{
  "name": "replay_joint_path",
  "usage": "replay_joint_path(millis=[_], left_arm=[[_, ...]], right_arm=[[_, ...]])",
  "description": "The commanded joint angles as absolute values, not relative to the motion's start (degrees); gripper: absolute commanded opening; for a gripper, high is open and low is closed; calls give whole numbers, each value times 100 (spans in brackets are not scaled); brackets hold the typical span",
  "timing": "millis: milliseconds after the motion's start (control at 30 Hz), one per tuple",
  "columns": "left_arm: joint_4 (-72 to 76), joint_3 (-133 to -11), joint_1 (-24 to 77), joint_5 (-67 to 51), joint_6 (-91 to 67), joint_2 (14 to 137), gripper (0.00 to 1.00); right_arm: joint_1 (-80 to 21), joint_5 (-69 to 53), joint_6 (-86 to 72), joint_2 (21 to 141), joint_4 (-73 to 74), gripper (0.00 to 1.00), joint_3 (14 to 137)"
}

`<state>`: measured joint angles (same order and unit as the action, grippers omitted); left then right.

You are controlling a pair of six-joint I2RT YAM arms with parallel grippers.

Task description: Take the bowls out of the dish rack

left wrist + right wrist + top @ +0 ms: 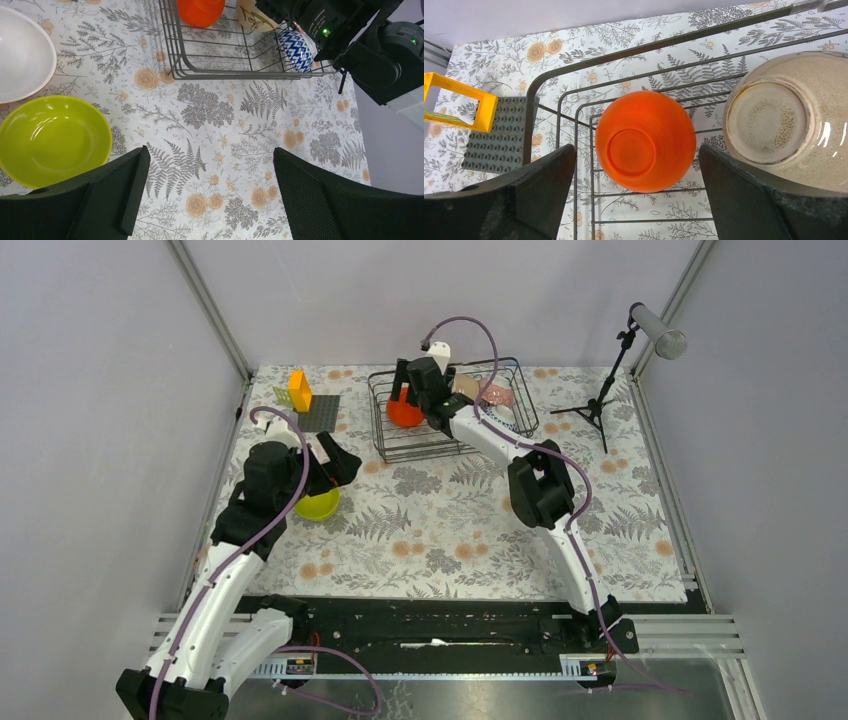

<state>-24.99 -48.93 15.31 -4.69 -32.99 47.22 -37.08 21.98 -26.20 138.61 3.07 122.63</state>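
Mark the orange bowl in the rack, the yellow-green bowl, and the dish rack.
orange bowl [631, 152], right wrist view, upturned base.
yellow-green bowl [50, 137], left wrist view, inside bottom.
dish rack [235, 75], left wrist view, near rail.

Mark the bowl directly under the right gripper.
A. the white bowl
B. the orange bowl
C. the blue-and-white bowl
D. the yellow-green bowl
B: in the right wrist view the orange bowl, foot up in the dish rack, sits centred under the open right gripper.

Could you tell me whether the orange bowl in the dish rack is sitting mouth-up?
No: the orange bowl shows its foot ring to the right wrist camera, its mouth turned away.
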Motion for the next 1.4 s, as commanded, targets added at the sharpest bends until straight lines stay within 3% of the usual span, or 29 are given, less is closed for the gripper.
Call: replay_joint_path(millis=[0, 967, 1367], left_arm=[[-2595, -5050, 1547, -598, -3114, 4636, 99], [-1687, -4734, 1544, -987, -2888, 4852, 99], [-1383, -4676, 1547, -898, -2803, 5003, 99]], right_arm=[[-3787, 2352, -2700, 13641, 44, 100, 12083], [-3983, 1747, -2189, 13064, -105, 100, 11421], [-3883, 867, -2542, 13099, -44, 100, 11592]])
